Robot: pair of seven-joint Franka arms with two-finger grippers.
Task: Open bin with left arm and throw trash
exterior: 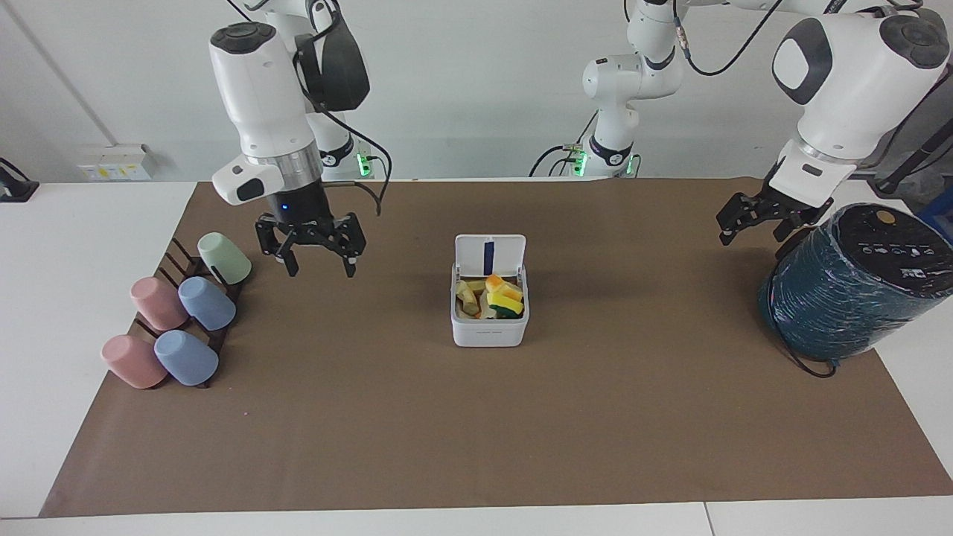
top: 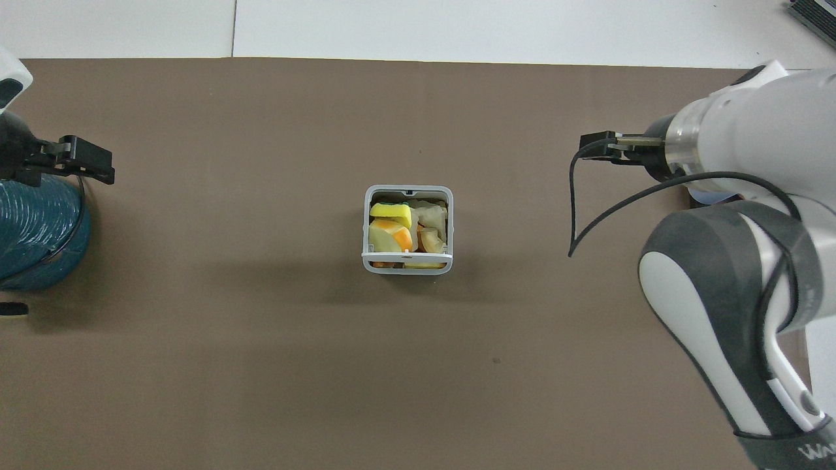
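The white bin (exterior: 490, 331) stands mid-mat with its lid (exterior: 489, 254) flipped up toward the robots; from overhead its rim (top: 366, 225) frames the open top. Trash (exterior: 496, 295) fills it: yellow, orange and cream pieces (top: 392, 225). My right gripper (exterior: 319, 260) hangs open and empty over the mat beside the green cup, and shows edge-on from overhead (top: 597, 145). My left gripper (exterior: 752, 222) hangs open and empty beside the teal cylinder, also seen from overhead (top: 85, 162).
A dark teal cylinder (exterior: 856, 290) with a black top stands at the left arm's end of the table (top: 36, 235). A rack with a green cup (exterior: 223, 258), pink cups (exterior: 158, 303) and blue cups (exterior: 206, 303) lies at the right arm's end.
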